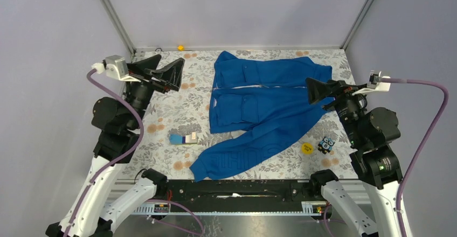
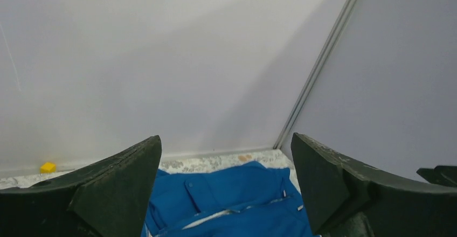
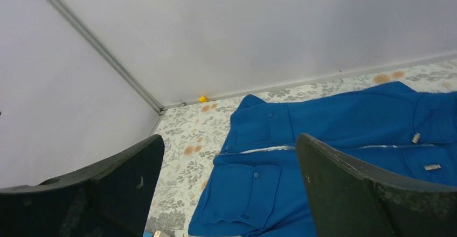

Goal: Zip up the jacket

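The royal-blue jacket [image 1: 264, 105] lies flat on the floral table, collar to the right, one sleeve trailing toward the near edge. Its silvery-white zipper [image 1: 242, 86] runs left to right across the middle. The jacket also shows in the left wrist view [image 2: 232, 202] and in the right wrist view [image 3: 323, 156]. My left gripper [image 1: 173, 74] is open and empty, raised left of the jacket. My right gripper [image 1: 318, 92] is open and empty, above the jacket's right end.
A small blue and white box [image 1: 183, 138] lies left of the sleeve. A yellow disc [image 1: 306, 148] and a small black and blue toy [image 1: 325, 144] sit near the right arm. A yellow block [image 1: 180, 47] sits at the back wall.
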You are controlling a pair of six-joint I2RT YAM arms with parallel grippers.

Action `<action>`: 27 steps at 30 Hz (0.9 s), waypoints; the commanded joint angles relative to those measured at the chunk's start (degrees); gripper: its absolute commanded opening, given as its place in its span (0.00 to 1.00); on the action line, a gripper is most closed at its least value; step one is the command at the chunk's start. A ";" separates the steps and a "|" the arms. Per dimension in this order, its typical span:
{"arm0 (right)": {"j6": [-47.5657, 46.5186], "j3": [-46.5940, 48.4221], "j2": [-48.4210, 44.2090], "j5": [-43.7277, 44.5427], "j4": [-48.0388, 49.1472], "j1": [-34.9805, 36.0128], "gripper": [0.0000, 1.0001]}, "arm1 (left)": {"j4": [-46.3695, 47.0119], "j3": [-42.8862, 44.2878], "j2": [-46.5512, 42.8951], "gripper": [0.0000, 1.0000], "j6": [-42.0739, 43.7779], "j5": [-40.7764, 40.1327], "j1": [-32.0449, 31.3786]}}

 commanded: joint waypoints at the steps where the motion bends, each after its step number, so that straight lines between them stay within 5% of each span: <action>1: 1.46 0.67 2.17 5.97 -2.68 -0.25 0.98 | -2.34 2.78 2.26 0.99 0.85 4.23 -0.21; 12: 4.22 -2.31 12.57 -2.79 -6.59 -0.23 0.98 | -14.26 3.47 10.88 0.99 -2.28 11.68 0.13; 19: 4.52 -14.40 10.46 -10.76 7.42 -0.25 0.98 | -10.30 -0.53 13.85 0.99 -9.78 25.00 3.46; 27: 4.30 -11.96 28.35 -22.01 22.31 0.26 0.99 | -7.95 -0.05 23.05 0.99 -15.18 25.87 6.63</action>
